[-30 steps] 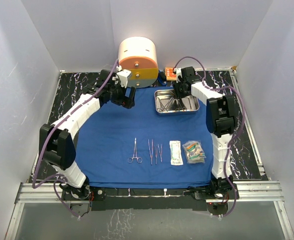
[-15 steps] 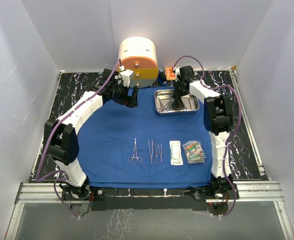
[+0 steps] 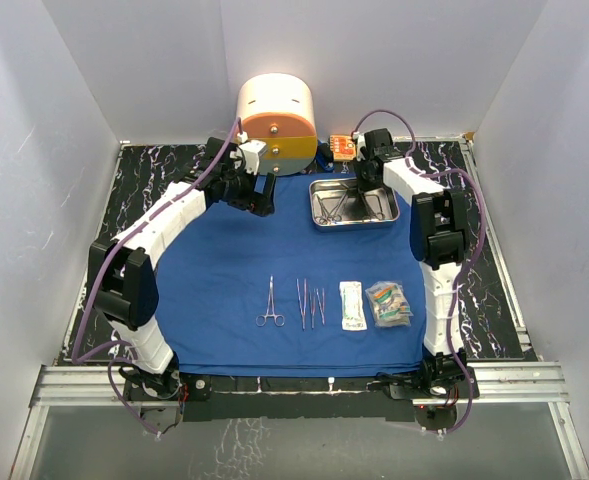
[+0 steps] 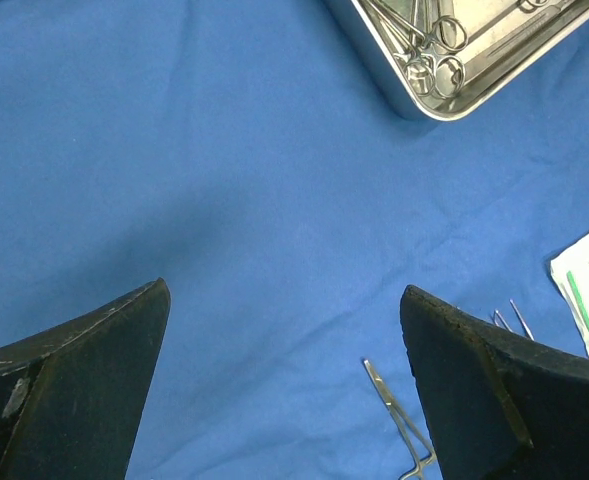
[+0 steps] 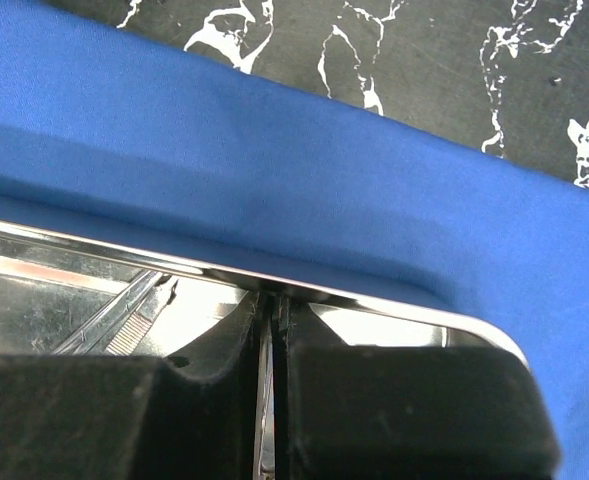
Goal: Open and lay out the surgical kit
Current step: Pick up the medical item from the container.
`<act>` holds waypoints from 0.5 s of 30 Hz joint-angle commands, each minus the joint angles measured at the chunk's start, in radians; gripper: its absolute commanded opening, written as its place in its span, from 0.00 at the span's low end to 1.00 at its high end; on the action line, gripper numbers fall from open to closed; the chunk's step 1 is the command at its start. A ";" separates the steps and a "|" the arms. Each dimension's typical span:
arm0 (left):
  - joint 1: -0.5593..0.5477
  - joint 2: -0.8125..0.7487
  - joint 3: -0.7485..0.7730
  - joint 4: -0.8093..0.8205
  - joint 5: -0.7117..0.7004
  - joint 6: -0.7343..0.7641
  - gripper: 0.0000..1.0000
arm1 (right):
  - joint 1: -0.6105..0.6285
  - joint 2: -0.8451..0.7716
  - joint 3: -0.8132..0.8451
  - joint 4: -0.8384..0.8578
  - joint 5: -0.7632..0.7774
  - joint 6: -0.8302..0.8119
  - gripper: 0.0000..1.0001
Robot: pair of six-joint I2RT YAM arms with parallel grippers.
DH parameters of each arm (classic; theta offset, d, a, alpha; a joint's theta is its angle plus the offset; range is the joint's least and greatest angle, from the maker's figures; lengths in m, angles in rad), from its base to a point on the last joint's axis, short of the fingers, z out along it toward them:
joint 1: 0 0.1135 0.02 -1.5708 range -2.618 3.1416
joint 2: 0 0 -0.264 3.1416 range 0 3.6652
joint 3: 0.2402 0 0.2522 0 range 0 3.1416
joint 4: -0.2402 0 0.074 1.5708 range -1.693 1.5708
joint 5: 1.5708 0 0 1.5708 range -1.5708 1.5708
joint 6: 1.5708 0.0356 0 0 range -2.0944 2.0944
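Steel tray (image 3: 384, 210) near far edge of cloth (image 3: 224, 270)

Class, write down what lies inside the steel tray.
Ring-handled metal instruments lie in the tray. The right gripper, shut, reaches into it and hides whatever lies beneath.

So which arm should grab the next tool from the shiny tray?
The right one, probably. The right gripper is down in the tray, shut on what looks like a thin metal tool. The left gripper hangs open over bare blue cloth, away from the tray.
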State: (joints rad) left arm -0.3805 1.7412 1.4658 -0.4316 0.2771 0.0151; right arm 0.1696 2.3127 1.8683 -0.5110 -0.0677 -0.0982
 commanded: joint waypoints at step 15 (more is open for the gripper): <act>0.018 0.034 0.090 -0.011 -0.001 -0.077 0.98 | -0.003 -0.203 0.078 0.065 0.026 0.106 0.00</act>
State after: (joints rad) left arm -0.3683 1.7889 1.5322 -0.4721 0.2695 -0.0128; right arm 0.1684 2.2166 1.8851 -0.5190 -0.0624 -0.0334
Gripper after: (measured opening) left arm 0.985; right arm 0.023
